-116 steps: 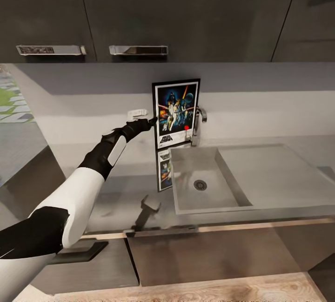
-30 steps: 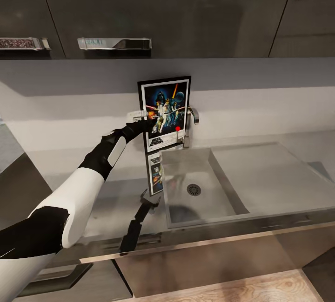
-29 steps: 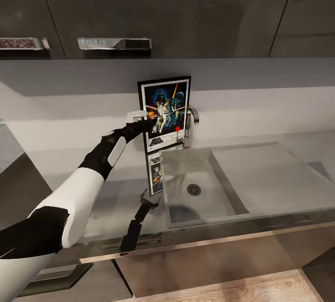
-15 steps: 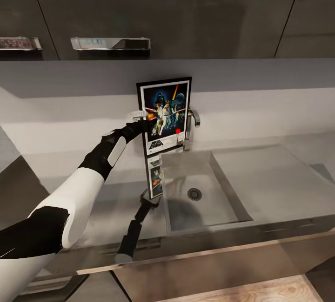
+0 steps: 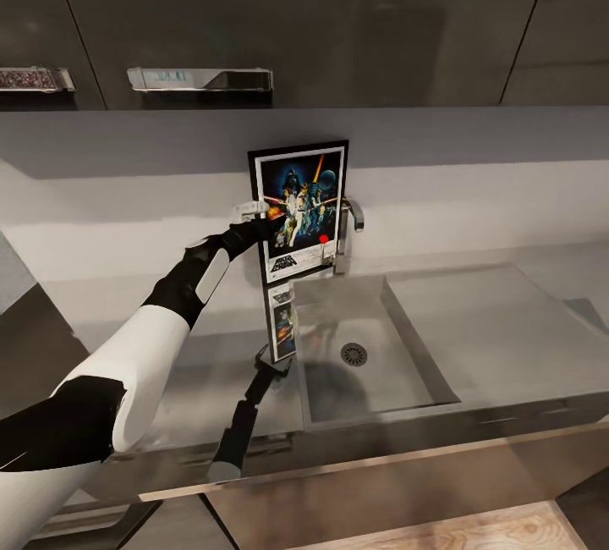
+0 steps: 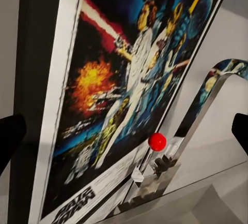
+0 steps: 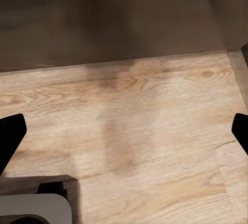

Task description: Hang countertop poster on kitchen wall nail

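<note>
Left gripper (image 5: 267,227) at the upright poster (image 5: 300,210); jaws spread wide, grasping nothing.
Left wrist view adds the tap's red dot (image 6: 157,142); scene unchanged from half a second earlier.

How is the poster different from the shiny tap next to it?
The poster is flat, rectangular and colourful, with a black frame and white border; the tap is a thin, curved bar of plain chrome. The poster stands taller, and the tap's spout bends over towards the sink. The left gripper is at the poster's edge, not at the tap. Both stand upright at the back of the counter, side by side.
</note>
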Controlling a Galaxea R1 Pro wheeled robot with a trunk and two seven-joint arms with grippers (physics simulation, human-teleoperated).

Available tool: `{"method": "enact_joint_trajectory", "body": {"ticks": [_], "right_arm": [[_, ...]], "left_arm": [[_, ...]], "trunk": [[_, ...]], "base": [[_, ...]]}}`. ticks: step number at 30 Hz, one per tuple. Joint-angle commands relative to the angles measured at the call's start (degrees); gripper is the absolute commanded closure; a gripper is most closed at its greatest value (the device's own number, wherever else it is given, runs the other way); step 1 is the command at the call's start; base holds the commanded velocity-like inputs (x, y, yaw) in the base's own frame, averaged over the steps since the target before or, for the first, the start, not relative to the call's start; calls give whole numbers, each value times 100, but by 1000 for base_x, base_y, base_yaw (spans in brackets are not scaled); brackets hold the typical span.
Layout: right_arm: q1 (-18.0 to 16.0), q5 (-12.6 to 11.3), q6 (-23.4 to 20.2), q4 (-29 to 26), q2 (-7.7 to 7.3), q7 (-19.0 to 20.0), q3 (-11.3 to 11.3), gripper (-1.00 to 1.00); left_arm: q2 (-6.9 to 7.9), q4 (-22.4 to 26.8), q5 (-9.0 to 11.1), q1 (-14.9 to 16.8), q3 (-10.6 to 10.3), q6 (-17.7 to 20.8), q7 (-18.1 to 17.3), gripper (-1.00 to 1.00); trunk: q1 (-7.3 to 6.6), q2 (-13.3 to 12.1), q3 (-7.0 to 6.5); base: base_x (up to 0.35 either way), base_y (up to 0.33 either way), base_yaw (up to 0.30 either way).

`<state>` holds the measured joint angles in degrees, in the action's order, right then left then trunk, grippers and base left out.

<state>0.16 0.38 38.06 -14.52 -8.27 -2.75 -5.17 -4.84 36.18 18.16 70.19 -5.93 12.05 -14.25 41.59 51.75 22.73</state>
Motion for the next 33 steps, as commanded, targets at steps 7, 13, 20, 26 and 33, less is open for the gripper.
{"method": "enact_joint_trajectory", "body": {"ticks": [7,13,20,26,33], "right_arm": [[2,6,11,-7,1,-6,-10,-100],[2,6,9,-7,1,-6,-10,-100],[2,6,9,-7,1,-6,-10,-100],[2,6,9,-7,1,-6,-10,-100],[2,6,9,-7,1,-6,-10,-100]], "left_arm": [[1,14,56,3,-4,50,26,-100],[1,63,56,3,-2,52,29,-100],[1,74,56,3,4,52,99,-100],[-1,80,56,3,1,52,136,-100],[-1,80,56,3,-3,52,148,-100]], "trunk": [[1,4,6],[1,4,21],[1,4,73],[1,4,126],[1,4,189]], "base": [[0,0,0],[0,0,0],[0,0,0],[0,0,0],[0,0,0]]}}
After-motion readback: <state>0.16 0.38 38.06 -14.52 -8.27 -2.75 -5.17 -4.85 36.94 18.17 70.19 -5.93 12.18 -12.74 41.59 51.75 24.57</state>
